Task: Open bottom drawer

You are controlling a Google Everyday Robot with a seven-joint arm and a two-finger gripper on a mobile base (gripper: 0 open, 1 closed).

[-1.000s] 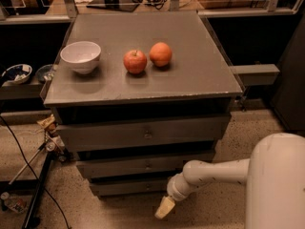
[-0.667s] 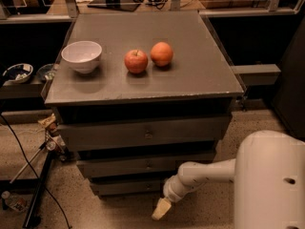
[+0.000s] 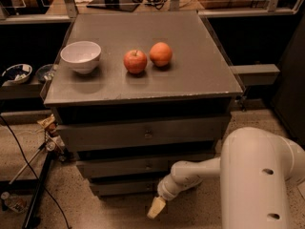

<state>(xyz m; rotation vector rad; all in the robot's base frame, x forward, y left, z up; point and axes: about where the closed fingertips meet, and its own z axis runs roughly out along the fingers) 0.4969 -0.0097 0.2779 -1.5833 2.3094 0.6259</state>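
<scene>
— Drawer position?
— Bottom drawer [image 3: 121, 188] shut, lowest of the stack. My gripper [image 3: 156, 207] hangs just before it, whether open I cannot tell. Rigid front, likely light: I'd pull its centre knob, unseen here.

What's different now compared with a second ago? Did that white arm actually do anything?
The bulky white arm swung left, and the gripper slid slightly left, low in front of the thin grey bottom drawer. It grasped nothing. The drawer, white bowl, red apple and orange stayed put.
</scene>
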